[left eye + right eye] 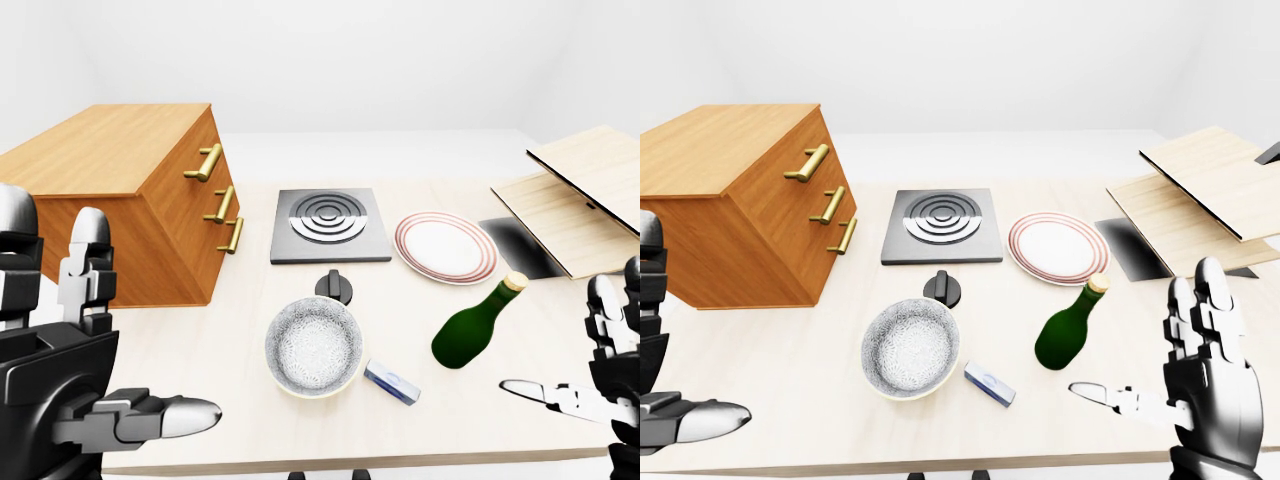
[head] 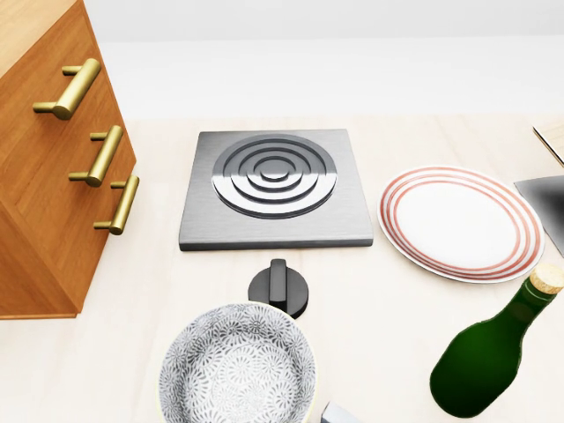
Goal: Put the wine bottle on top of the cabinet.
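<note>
A dark green wine bottle (image 1: 474, 328) with a cork stands upright on the pale table (image 1: 200, 350), right of the patterned bowl (image 1: 313, 346); the head view shows the bottle (image 2: 490, 352) at lower right. The wooden cabinet (image 1: 130, 200) with brass handles sits at the table's left, its flat top bare. My left hand (image 1: 110, 395) hovers open at the lower left, far from the bottle. My right hand (image 1: 1185, 375) is open at the lower right, a short way right of the bottle, touching nothing.
A square stove plate (image 1: 331, 224) and its black knob (image 1: 334, 287) lie mid-table. A red-rimmed plate (image 1: 445, 246) sits right of the stove. A small blue-white box (image 1: 391, 381) lies by the bowl. Wooden boards (image 1: 570, 200) and a dark sheet lie at far right.
</note>
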Robot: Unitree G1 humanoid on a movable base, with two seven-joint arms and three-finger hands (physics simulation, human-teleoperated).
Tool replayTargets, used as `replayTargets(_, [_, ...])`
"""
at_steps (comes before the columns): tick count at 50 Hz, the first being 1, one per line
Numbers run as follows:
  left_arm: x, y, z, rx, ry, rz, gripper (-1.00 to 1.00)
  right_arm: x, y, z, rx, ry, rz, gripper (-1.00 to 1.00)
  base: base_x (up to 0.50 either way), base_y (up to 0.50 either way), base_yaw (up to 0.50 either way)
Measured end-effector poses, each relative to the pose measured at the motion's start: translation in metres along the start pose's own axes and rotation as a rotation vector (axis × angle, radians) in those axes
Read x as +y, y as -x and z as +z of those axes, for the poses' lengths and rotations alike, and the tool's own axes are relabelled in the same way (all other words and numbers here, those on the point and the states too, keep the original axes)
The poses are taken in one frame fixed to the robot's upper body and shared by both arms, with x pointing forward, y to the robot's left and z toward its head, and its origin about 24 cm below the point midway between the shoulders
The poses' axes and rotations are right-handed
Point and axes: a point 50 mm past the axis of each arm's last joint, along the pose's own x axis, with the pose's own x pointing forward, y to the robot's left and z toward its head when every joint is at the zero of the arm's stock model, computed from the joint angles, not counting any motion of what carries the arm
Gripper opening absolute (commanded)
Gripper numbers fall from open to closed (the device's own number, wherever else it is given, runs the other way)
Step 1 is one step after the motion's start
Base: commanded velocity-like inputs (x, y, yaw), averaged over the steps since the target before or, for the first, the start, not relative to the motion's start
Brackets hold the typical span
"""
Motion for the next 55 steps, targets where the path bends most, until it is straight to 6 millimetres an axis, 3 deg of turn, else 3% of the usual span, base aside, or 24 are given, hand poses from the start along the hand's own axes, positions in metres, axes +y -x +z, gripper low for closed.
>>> replayTargets(55, [-0.001,0.001,0.000,-0.025,-0.028,-0.003,1.00,0.015,-0.039,-0.054,0.141,-0.102,0.022,1.00,0.00,0.00,0.00])
